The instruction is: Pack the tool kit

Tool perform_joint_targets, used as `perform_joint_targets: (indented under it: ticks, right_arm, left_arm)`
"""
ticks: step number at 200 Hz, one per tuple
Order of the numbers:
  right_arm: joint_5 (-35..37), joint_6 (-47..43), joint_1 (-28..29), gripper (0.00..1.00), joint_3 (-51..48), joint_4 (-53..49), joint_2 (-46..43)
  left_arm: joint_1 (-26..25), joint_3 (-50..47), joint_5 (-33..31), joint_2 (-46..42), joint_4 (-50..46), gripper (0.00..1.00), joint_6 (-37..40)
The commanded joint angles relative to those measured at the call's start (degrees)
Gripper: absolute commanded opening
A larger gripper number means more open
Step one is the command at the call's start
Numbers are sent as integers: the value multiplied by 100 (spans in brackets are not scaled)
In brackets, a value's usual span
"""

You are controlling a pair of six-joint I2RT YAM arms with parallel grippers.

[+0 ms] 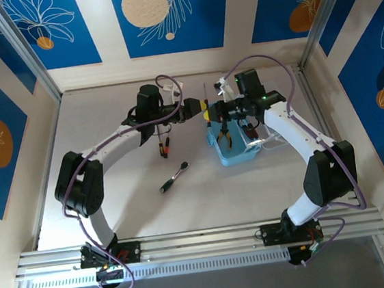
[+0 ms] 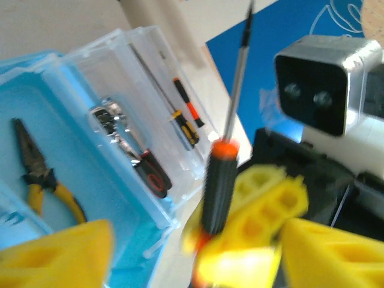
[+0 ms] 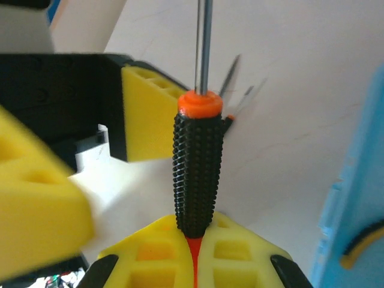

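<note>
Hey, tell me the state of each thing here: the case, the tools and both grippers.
Case: lid open.
Screwdriver: upright, gripped at the handle's end.
Pliers: lying in the case.
Left gripper: open.
Right gripper: shut on the screwdriver.

The light-blue case [image 1: 238, 154] lies open with yellow-handled pliers [image 1: 225, 135] inside, a black-handled screwdriver [image 3: 198, 174] upright just left of it.

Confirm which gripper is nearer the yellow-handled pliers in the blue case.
Right. The right gripper, shut on a black-handled screwdriver, hovers at the far-left corner of the case, just beyond the pliers. The left gripper is open, farther left, off the case.
</note>
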Motion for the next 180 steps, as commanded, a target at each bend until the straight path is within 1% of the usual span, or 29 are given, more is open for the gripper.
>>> perform_joint_targets:
  ticks: [1,16,29,45,61,81,102,117,132,163,180]
  right_arm:
    - [209,-499,-654,0,173,-660,-444]
    - [533,-751,-1196,0,282,-1066,-605]
    - [1021,-780,-1728,0,456,-1338,-650]
    - [1526,-867,-2284,0,737,-1669,-514]
    - [2319,-1065,-2532,0,1091,-2043,-220]
    - [3251,-1296,-2577,0,1640,-2494,339]
    - [3923,-1534,-2567,0,2056,-2728,860]
    - [4182,-1679,-2551,0,2275,-2856,1158]
    - [4397,-1833,-2477,0,2435,-2908,1373]
    - [4837,-2411,-2138,0,2470,-2843,1692]
    - [4883,-2639,-1994,0,2370,-2781,1762]
  left_arm:
    - [400,120,-636,-560,-1599,100,1265]
    - [444,517,-1765,-711,-3200,100,2430]
    - [443,766,-2622,-710,-4117,100,3054]
    - [443,859,-3255,-712,-4703,100,3455]
    - [430,797,-3612,-744,-4983,100,3614]
    - [387,614,-3820,-769,-5109,100,3705]
    - [281,544,-4044,-668,-5281,100,3774]
    - [163,521,-4213,-597,-5383,100,3824]
    - [94,498,-4234,-535,-5376,100,3843]
    - [39,535,-4193,-424,-5390,100,3831]
    - [30,535,-4184,-409,-5375,100,3845]
